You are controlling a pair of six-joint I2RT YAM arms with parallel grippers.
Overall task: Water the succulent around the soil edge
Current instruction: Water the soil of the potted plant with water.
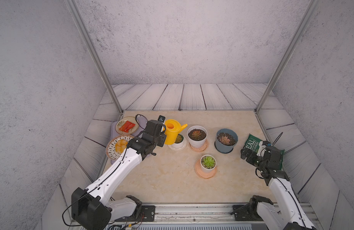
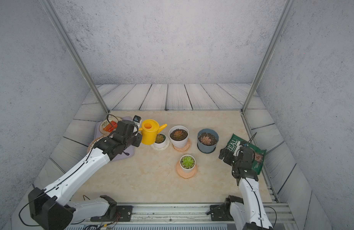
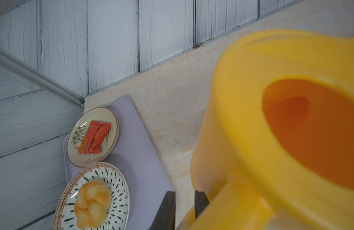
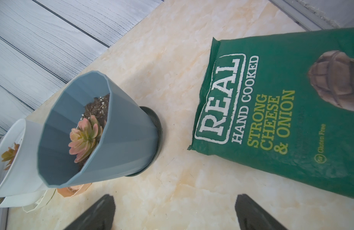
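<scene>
Now, watering can (image 1: 172, 132) in left hand (image 3: 183, 207).

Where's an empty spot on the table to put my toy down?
The front of the table, nearer than the green succulent's pot, is bare. So is the back strip behind the white pot. Beside the watering can it's crowded.

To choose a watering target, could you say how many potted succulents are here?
4: a small pot beside the watering can, a tall white pot, a blue-grey pot, and a green succulent in front.

Tray (image 3: 136, 149) left, watering can (image 1: 172, 130) middle, crisp bag (image 1: 253, 144) right
</scene>
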